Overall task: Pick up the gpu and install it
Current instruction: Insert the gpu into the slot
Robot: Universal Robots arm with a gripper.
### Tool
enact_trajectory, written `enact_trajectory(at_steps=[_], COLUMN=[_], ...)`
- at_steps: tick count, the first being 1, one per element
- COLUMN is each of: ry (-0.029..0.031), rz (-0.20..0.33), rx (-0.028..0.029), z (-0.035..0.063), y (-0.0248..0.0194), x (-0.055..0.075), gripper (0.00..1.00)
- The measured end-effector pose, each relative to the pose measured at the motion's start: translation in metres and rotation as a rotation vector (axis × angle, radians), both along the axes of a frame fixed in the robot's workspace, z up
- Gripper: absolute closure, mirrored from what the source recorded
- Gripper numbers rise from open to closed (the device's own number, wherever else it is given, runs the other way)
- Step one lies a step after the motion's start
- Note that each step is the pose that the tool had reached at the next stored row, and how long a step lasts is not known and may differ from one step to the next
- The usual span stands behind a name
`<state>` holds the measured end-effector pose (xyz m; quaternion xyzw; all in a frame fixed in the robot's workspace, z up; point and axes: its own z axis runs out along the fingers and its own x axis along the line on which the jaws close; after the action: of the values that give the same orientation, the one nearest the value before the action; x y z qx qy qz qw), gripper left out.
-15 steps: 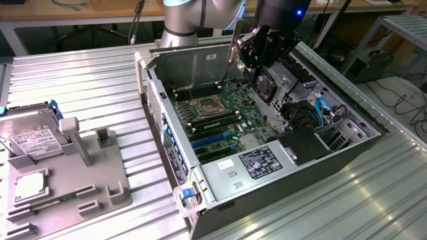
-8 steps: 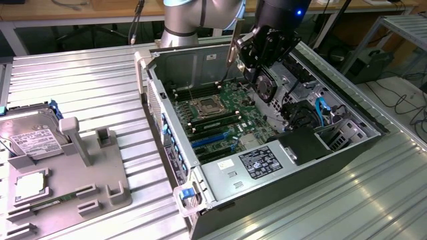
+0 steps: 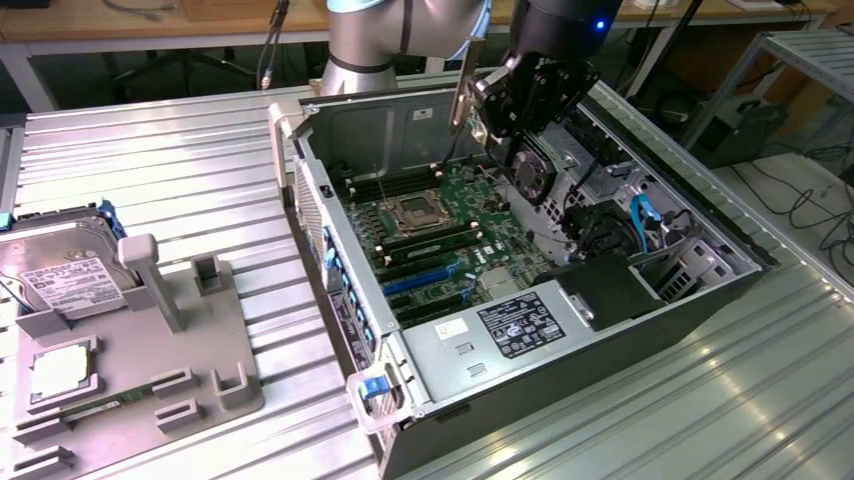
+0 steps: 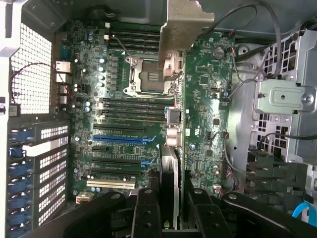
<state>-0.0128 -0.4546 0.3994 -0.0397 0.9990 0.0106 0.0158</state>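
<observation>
The hand [image 4: 172,208] grips the gpu [image 4: 176,158], standing edgewise over the motherboard [image 4: 208,99].

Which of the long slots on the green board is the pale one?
The cream slot, last in the row and farthest from the processor socket; the others are blue or black.

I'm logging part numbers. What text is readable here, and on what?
Nothing can be read.
On the hard drive label: too small.
On the power supply label: too small.
On the motherboard: blurred.
On the gpu, held by the gripper: no text seen.
</observation>
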Motion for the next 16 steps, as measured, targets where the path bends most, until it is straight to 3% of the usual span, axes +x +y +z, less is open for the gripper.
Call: enact_trajectory(at_steps=[16], ry=[0.0], rz=[0.152], rx=[0.0], z=[0.0], y=[0.0], x=[0.0], gripper=[0.73])
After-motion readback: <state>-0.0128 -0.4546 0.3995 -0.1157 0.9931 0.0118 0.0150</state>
